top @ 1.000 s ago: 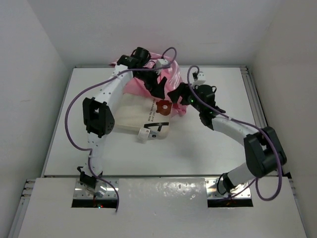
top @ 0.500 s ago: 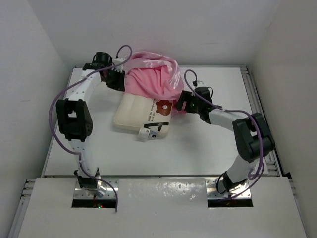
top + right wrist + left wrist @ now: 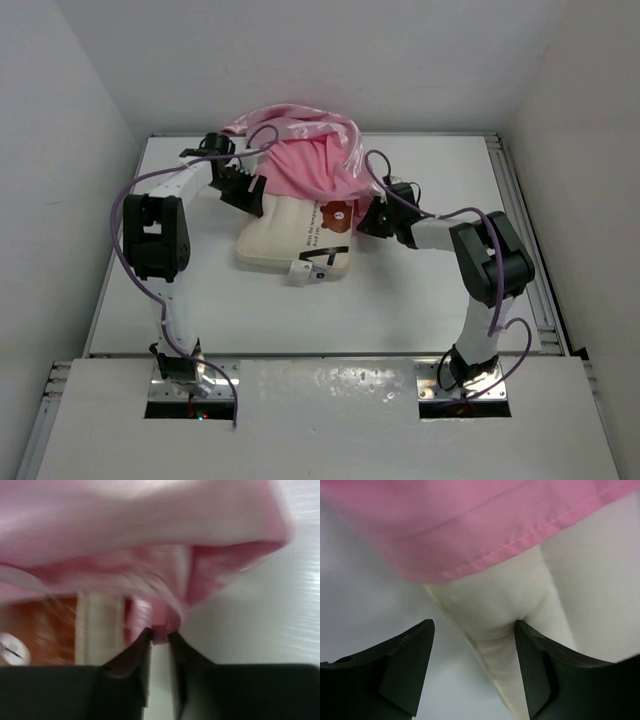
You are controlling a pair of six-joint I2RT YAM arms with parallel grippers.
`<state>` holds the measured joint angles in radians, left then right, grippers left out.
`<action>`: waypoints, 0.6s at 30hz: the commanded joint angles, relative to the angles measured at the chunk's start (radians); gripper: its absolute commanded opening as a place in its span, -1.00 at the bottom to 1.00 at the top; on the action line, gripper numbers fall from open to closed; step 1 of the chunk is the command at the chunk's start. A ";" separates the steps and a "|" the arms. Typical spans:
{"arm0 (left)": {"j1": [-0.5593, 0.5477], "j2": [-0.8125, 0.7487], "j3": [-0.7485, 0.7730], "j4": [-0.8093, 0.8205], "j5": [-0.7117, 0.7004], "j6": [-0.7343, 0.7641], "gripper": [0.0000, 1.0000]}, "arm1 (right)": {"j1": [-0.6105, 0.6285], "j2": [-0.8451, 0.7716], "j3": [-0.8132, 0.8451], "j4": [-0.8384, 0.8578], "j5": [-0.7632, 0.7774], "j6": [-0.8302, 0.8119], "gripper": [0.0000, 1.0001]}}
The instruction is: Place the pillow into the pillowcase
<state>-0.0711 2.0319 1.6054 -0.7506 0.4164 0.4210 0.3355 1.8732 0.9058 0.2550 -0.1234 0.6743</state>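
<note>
The cream-white pillow (image 3: pixel 285 238) lies mid-table, with its bear-face print (image 3: pixel 337 214) and white tag (image 3: pixel 296 269) showing. Its far end sits under the pink satin pillowcase (image 3: pixel 305 160), which is bunched up at the back. My left gripper (image 3: pixel 248 192) is open at the pillow's far left corner. In the left wrist view (image 3: pixel 473 625) the pillow's corner (image 3: pixel 490 605) lies between the jaws, just below the case's hem (image 3: pixel 470 525). My right gripper (image 3: pixel 362 215) is shut on the case's edge at the pillow's right side. The right wrist view (image 3: pixel 159 632) shows pink fabric (image 3: pixel 150 530) pinched between the jaws.
The white table (image 3: pixel 400 290) has walls at the back and on both sides. A raised rail (image 3: pixel 525 230) runs along the right edge. Purple cables loop over both arms. The arm bases stand at the near edge.
My left gripper has come left and down to the pillow's far left corner. The right gripper has moved down and nearer. The pillow has shifted slightly to the right.
</note>
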 commanded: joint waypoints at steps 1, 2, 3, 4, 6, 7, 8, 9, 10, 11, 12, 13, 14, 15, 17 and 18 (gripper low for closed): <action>-0.056 0.057 0.083 -0.202 0.351 0.175 0.28 | -0.003 0.023 0.015 0.116 -0.079 0.060 -0.70; -0.090 0.062 0.112 -0.301 0.499 0.230 0.27 | 0.000 0.046 0.016 0.128 -0.128 0.074 -0.78; -0.105 0.065 0.169 -0.343 0.562 0.337 0.24 | 0.003 0.056 0.016 0.153 -0.146 0.109 -0.92; -0.123 0.065 0.198 -0.381 0.643 0.381 0.23 | 0.007 0.066 0.015 0.170 -0.160 0.128 -0.96; -0.165 0.074 0.275 -0.423 0.682 0.432 0.18 | 0.016 0.086 -0.004 0.237 -0.200 0.195 -1.00; -0.189 0.077 0.295 -0.412 0.693 0.432 0.17 | 0.019 0.092 -0.018 0.266 -0.215 0.218 -1.00; -0.200 0.080 0.306 -0.397 0.696 0.421 0.17 | 0.020 0.098 -0.024 0.323 -0.231 0.241 -1.00; -0.206 0.082 0.309 -0.370 0.696 0.397 0.17 | 0.022 0.110 -0.027 0.348 -0.261 0.279 -1.00; -0.219 0.085 0.306 -0.342 0.693 0.375 0.17 | 0.020 0.115 -0.031 0.371 -0.275 0.294 -1.00; -0.222 0.085 0.303 -0.301 0.691 0.337 0.17 | 0.020 0.119 -0.034 0.403 -0.286 0.306 -1.00; -0.223 0.085 0.297 -0.288 0.687 0.325 0.17 | 0.020 0.119 -0.038 0.412 -0.297 0.321 -1.00; -0.225 0.085 0.294 -0.279 0.674 0.314 0.17 | 0.013 0.115 -0.054 0.429 -0.295 0.327 -1.00; -0.222 0.082 0.294 -0.279 0.662 0.311 0.18 | 0.008 0.110 -0.067 0.446 -0.294 0.337 -1.00; -0.220 0.079 0.289 -0.279 0.648 0.309 0.18 | 0.002 0.104 -0.079 0.467 -0.301 0.364 -1.00; -0.217 0.068 0.291 -0.264 0.616 0.286 0.19 | -0.013 0.101 -0.100 0.550 -0.330 0.430 -1.00; -0.217 0.065 0.298 -0.254 0.611 0.273 0.19 | -0.013 0.104 -0.094 0.578 -0.390 0.451 -1.00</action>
<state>-0.2234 2.1250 1.8900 -1.0779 0.8616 0.7139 0.2890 1.9877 0.8001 0.6075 -0.3092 0.9894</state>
